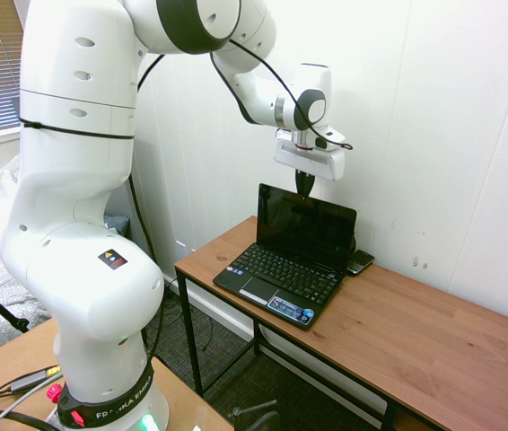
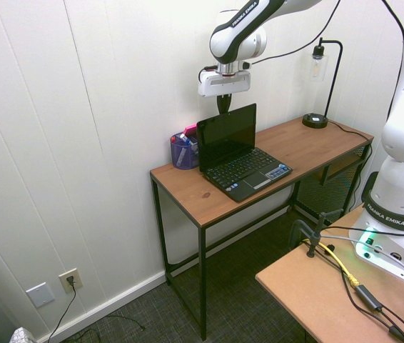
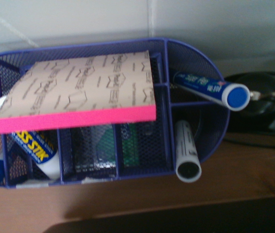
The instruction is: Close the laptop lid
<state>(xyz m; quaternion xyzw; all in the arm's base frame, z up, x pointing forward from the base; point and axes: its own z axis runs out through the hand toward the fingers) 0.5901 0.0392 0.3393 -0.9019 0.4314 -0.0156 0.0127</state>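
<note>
The claw (image 1: 304, 184) points straight down with its fingers pressed together on nothing, its tip right at the top edge of the laptop lid (image 1: 306, 225); whether it touches that edge cannot be told. The lid stands open and upright, its dark screen facing away from the wall, on a small black laptop (image 2: 243, 165) that sits near the wall on the wooden desk (image 1: 416, 332).

Only the second exterior view shows what lies behind the lid: a blue mesh organizer (image 2: 182, 152) just beside the laptop, against the wall. The wrist view looks down into it and shows a pink-edged pad of sticky notes (image 3: 77, 94) lying across its compartments, a glue stick (image 3: 35, 153), and two markers (image 3: 188, 150), one with a blue cap. The first exterior view alone shows a small black phone (image 1: 359, 261) tucked next to the lid's far corner.

Print on the markers is too blurred to read. A lamp base (image 2: 315, 120) stands well along the desk from the laptop. The wall is white panelling; the floor is dark carpet.
</note>
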